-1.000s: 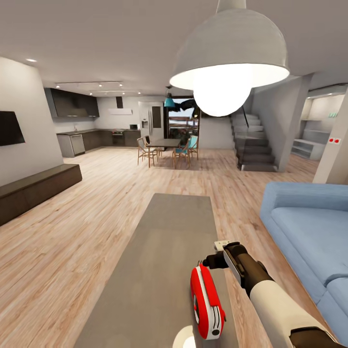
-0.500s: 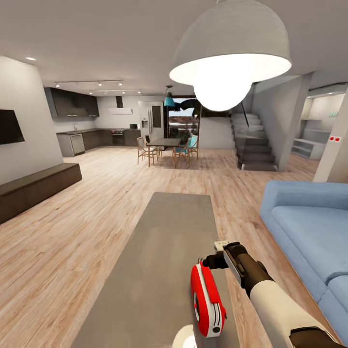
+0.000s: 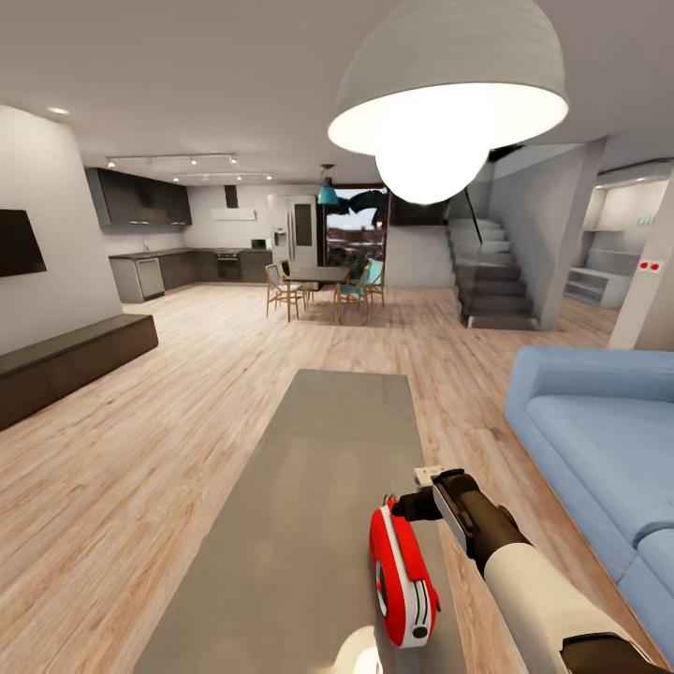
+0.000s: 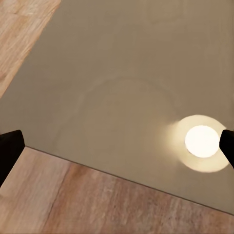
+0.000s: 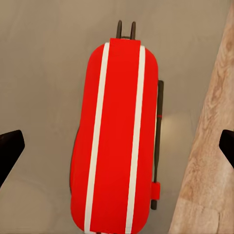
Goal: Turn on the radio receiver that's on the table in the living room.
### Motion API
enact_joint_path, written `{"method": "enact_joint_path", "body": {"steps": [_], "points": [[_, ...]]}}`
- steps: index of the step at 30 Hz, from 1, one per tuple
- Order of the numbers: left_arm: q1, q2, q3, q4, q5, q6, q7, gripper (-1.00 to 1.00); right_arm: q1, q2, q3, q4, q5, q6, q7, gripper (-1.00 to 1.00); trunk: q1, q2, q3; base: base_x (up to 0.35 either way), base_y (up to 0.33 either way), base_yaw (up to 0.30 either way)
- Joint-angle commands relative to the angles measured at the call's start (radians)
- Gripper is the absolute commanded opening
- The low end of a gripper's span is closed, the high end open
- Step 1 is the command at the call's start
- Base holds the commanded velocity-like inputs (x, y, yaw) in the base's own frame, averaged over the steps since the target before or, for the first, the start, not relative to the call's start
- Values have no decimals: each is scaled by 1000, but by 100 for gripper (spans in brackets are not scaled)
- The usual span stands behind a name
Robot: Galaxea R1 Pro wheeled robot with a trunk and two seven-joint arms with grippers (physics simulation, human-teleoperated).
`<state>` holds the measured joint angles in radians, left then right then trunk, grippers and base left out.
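i hold the right gripper [image 5: 117, 146] wide open and empty above the radio receiver [image 5: 115, 136] standing near the table [image 3: 309, 487] edge, in the approach step; next, press its switch

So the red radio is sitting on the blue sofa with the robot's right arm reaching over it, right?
Not quite. The radio stands on the grey table, not on the sofa, which is off to the side. The head view shows this. The right arm does reach over it, with the right tool open above it.
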<state>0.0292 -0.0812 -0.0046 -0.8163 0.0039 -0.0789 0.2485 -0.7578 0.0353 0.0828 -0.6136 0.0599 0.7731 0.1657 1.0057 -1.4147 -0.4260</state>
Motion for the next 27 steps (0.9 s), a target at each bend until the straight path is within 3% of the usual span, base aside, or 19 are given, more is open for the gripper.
{"method": "enact_joint_path", "body": {"steps": [1,27], "points": [[0,0,0,0,0,0,0,100,0,0,0,0,0,0,0,100,4,-7,-3,0,0,0],[0,-2,0,0,-1,-1,2,100,0,2,0,20,-2,0,6,100,104,-189,-85,0,0,0]]}}
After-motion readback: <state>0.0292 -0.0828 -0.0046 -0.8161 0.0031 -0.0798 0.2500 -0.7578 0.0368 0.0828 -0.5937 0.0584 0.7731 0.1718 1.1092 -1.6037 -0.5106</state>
